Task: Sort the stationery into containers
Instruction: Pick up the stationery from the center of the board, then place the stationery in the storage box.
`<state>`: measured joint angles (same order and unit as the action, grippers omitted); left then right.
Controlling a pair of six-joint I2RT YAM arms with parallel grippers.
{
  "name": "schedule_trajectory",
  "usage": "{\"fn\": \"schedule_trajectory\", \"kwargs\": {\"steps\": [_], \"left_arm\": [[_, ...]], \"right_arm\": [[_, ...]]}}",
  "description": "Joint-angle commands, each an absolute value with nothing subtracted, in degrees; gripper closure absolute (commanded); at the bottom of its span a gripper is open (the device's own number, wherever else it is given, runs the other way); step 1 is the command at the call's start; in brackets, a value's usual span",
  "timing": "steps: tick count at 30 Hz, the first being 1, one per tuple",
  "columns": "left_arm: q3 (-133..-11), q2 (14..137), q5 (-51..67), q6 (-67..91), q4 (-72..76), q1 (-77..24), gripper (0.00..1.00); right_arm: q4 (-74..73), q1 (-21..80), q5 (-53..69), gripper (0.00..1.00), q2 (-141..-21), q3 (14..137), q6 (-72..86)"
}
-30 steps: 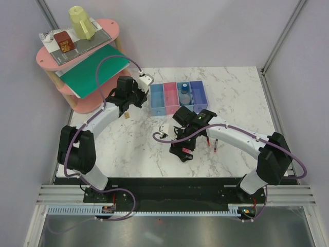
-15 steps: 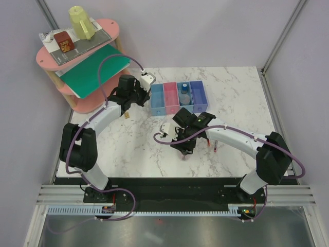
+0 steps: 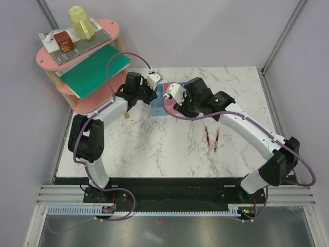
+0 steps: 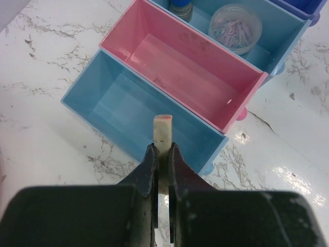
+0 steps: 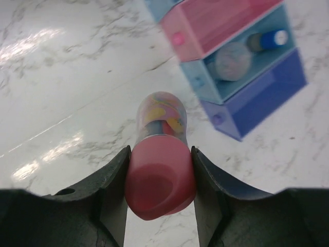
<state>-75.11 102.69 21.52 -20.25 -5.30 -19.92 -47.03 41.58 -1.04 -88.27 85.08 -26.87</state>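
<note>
Both claws are loaded and up at the row of bins (image 4: 169,98), so the step in hand is delivery rather than picking. The left claw (image 4: 162,154) is pinched together on a small tan block (image 4: 163,128), whose tip pokes out just over the near wall of the end light blue bin (image 4: 113,110), beside the pink bin (image 4: 190,72). The right claw (image 5: 160,159) is clamped on the pink-capped tube (image 5: 159,177), which hangs above the table (image 5: 61,92) just short of the row. The third bin (image 4: 288,36) already holds a clear jar (image 4: 235,25) and the blue-capped bottle (image 5: 267,39). Two red pens (image 3: 206,137) and a second tan block (image 3: 126,116) lie on the table, not yet sorted.

Next, the left claw probably needs only to part its fingers so the block drops into the bin. The right arm must carry the tube over a bin; which one I cannot tell. With both wrists crowded at the row, going one at a time looks wise.
</note>
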Motion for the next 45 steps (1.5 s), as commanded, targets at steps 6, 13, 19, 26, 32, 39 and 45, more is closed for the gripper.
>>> {"fn": "schedule_trajectory", "kwargs": {"steps": [6,13,19,26,32,39,45], "left_arm": [[-81.7,111.1,20.3,-22.2,-1.2,-20.4,0.47],[-79.6,109.6,18.1,-22.3,1.3,-20.4,0.27],[-74.7,98.1,15.8,-24.1,0.9,-19.5,0.26],[-63.6,87.6,14.7,-32.7,-5.5,-15.5,0.27],[-54.9,86.0,13.6,-37.7,-6.9,-11.3,0.29],[-50.2,90.3,12.2,-39.1,-4.0,-8.8,0.31],[-52.7,95.3,11.3,-39.4,-1.0,-8.0,0.31]], "right_arm": [[-34.6,38.1,-11.5,1.00,-91.0,96.5,-27.4],[-28.2,35.2,-11.0,1.00,-100.3,103.1,-26.7],[-24.2,32.8,-8.0,1.00,-109.2,106.3,-25.8],[-23.1,32.6,-4.5,1.00,-115.0,110.3,-23.9],[-22.1,32.7,-3.3,1.00,-117.2,111.5,-23.6],[-21.8,32.6,-1.8,1.00,-120.0,111.4,-23.2],[-21.4,32.7,-0.7,1.00,-123.3,112.7,-24.1]]}}
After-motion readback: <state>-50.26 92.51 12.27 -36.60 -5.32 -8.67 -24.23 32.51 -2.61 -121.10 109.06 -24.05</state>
